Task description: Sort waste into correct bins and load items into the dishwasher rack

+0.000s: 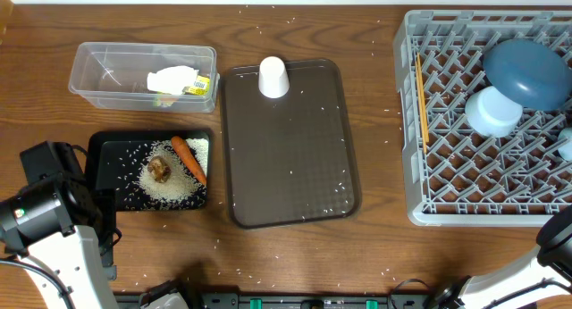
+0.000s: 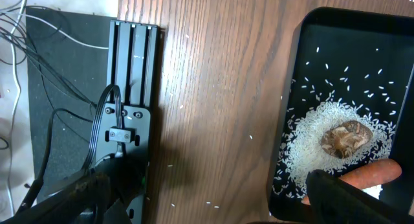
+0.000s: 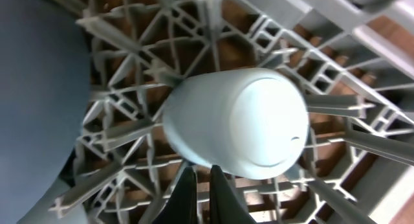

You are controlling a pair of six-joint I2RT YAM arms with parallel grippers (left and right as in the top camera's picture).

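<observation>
**One white cup not yet in the rack**

Nearest the robot, left of the brown serving tray point(image 1: 286, 157), the left gripper point(image 2: 207, 191) hangs with its fingers spread wide and nothing between them, above the table just in front of the near-left corner of the black tray point(image 1: 96, 157). That tray holds the rice heap point(image 1: 170, 188), the brown food lump point(image 1: 160, 169) and the carrot point(image 1: 189, 158).

Right of the serving tray, the right gripper point(image 3: 204, 198) is pinched together and empty. It sits over the dishwasher rack point(image 1: 411, 166), just short of an upturned light-blue cup point(image 3: 236, 123).

Further back in the rack lie the chopsticks point(image 1: 420, 99), what looks like the light-blue bowl point(image 1: 492, 112), upturned, and the blue plate point(image 1: 527, 72).

Far-left of the serving tray, the clear container point(image 1: 98, 68) holds the wrapper point(image 1: 179, 81). On the serving tray's far edge stands the white cup point(image 1: 273, 77), upside down.

Sorting looks essentially done, apart from stray grains on the serving tray and the table. Loading seems to lack only the white cup.
</observation>
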